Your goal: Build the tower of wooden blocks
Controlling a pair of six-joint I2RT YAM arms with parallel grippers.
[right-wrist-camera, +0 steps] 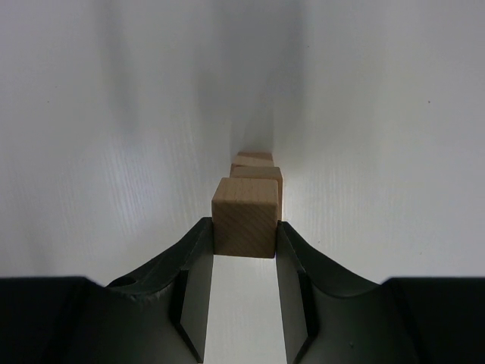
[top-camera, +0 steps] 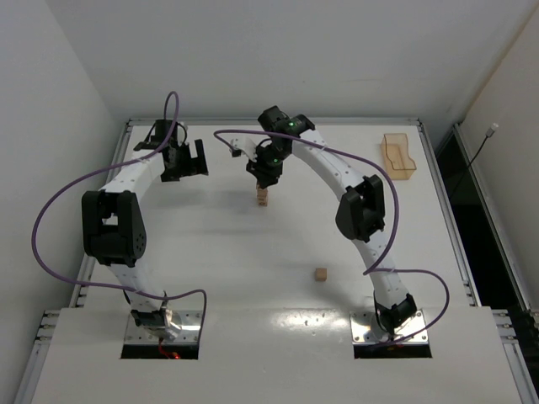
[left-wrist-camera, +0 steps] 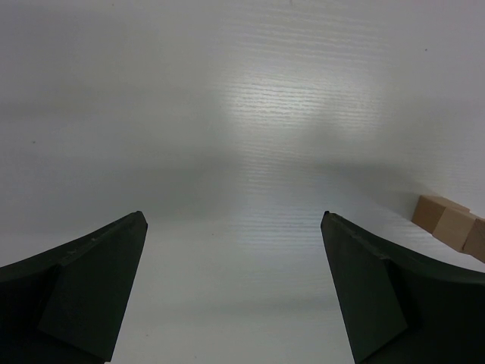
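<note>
Top view: tower point(top-camera: 264, 199), a narrow column of tan cubes, stands on the white table point(top-camera: 210, 278). The right gripper point(top-camera: 266, 178) is directly over the tower's top. The left gripper point(top-camera: 189, 160) is well to the tower's left, jaws spread wide, holding nothing. One loose cube point(top-camera: 320, 274) lies to the tower's right and nearer the arm bases, well apart from it. The orange tray point(top-camera: 399, 156) sits far to the tower's right. Left wrist view: the jaws stand wide over bare table, with the tower at the right edge (three cubes show, the last cut off by the frame). Right wrist view: the jaws are narrow, clamped on both sides of a top cube point(right-wrist-camera: 244, 216) in line above the tower's two stacked cubes. Whether it touches them cannot be told.
</note>
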